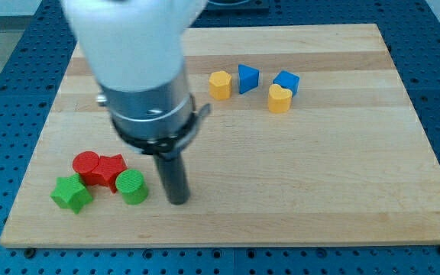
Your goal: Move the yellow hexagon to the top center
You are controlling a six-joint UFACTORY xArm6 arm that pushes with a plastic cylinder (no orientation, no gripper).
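Note:
The yellow hexagon lies near the view's top centre, just left of a blue triangle. A yellow heart and a blue block lie to its right. My tip rests on the board at the lower left, far below and left of the yellow hexagon. It stands just right of a green cylinder. The arm's white and grey body hides the board's upper left.
A red cylinder, a red star and a green star cluster at the lower left. The wooden board lies on a blue perforated table.

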